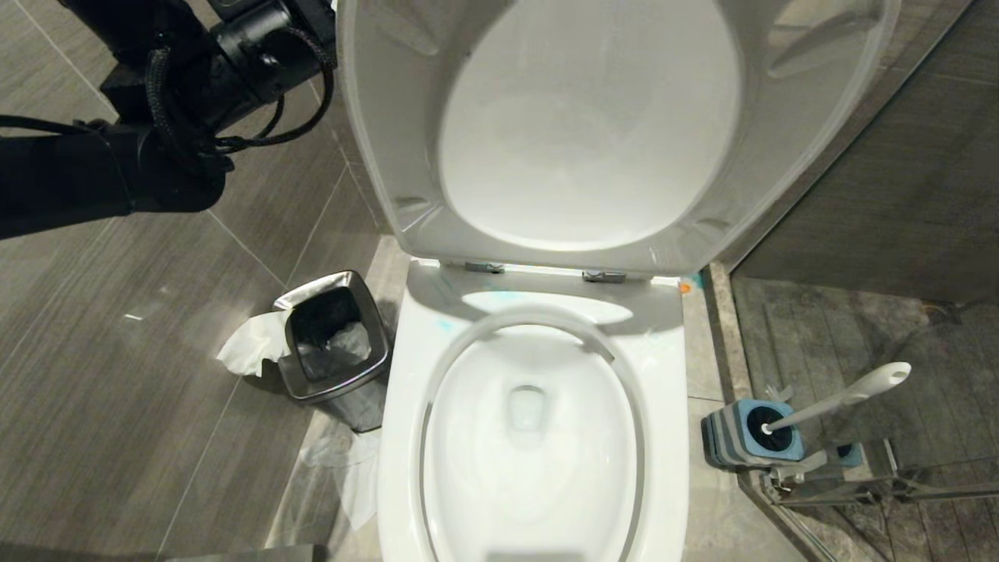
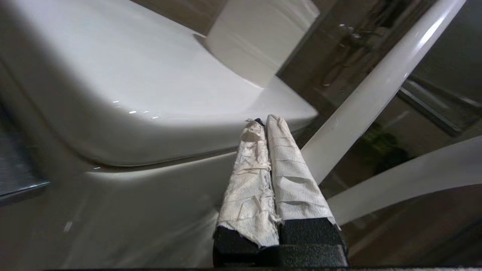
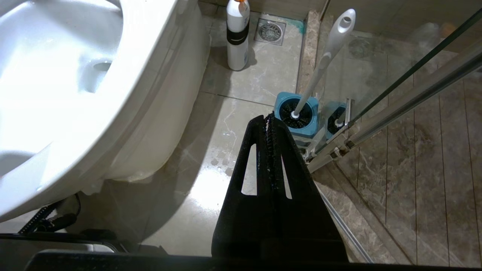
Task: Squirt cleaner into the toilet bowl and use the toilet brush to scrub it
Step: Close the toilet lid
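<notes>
The toilet bowl (image 1: 406, 406) fills the middle of the head view, with its white seat and lid (image 1: 390, 140) raised. Faint blue-green cleaner (image 1: 445, 323) tints the back rim. The toilet brush (image 1: 843, 398) stands in its grey-and-blue base (image 1: 737, 441) on the floor to the right. My left arm (image 1: 156, 101) reaches in at the upper left. Its paper-wrapped left gripper (image 2: 263, 121) is shut on nothing, close to curved white porcelain (image 2: 131, 86). My right gripper (image 3: 269, 118) is shut and empty, low beside the bowl (image 3: 75, 75), pointing toward the brush (image 3: 324, 62).
A steel waste bin (image 1: 312, 289) with tissue (image 1: 250, 347) beside it stands left of the toilet. A white bottle with an orange top (image 3: 237, 34) stands on the floor near a drain (image 3: 269, 31). A glass shower door frame (image 3: 414, 86) runs close behind the brush base.
</notes>
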